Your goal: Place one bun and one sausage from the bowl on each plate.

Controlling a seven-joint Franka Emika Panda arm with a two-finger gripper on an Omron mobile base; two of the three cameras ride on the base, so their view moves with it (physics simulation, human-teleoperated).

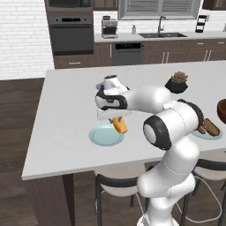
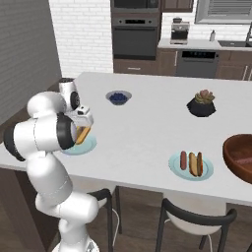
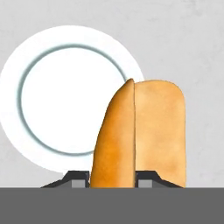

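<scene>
Hanging from gripper (image 1: 115,118), bun (image 1: 119,125) long axis tilted down above plate (image 1: 103,136).

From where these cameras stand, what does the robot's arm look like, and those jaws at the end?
The arm is glossy white, built of rounded, tube-like segments joined by dark bands and black round caps. It ends in a boxy white and dark hand; the gripper has two small dark jaws. Thin white cables trail near its base. No markings are legible.
</scene>
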